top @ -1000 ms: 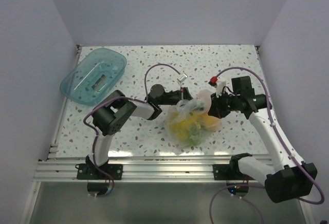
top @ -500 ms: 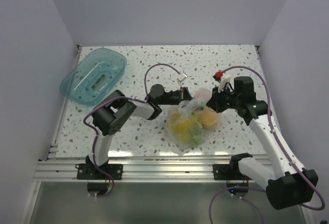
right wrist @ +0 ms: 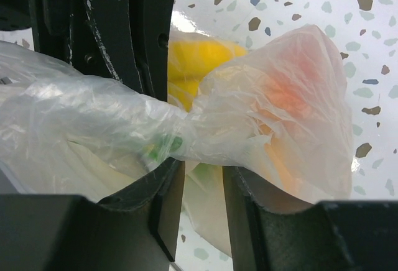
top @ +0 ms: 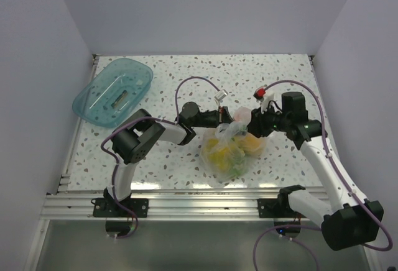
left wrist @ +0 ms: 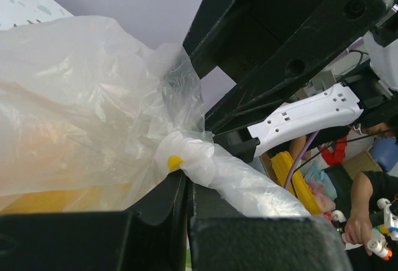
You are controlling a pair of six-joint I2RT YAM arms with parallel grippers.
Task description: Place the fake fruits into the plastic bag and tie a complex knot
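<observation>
The clear plastic bag point(top: 229, 154) lies at the table's middle front. Inside it are the fake fruits: a yellow one point(top: 217, 153), an orange one point(top: 252, 144) and some green point(top: 234, 159). My left gripper point(top: 220, 124) comes in from the left and is shut on a twisted strand of the bag point(left wrist: 205, 159); in its wrist view the left gripper point(left wrist: 186, 181) shows no gap. My right gripper point(top: 254, 122) is open at the bag's right. In the right wrist view the twisted bag neck point(right wrist: 186, 134) lies across the tips of the right gripper point(right wrist: 202, 168), with yellow fruit point(right wrist: 199, 59) behind.
A teal see-through tray point(top: 115, 92) stands tilted at the back left corner of the speckled table point(top: 186, 72). White walls close in the sides and back. Purple cables loop above both arms.
My right gripper has gone from shut to open, loosening its hold on the bag neck, and its wrist has shifted a little toward the back. The left gripper has stayed shut.
</observation>
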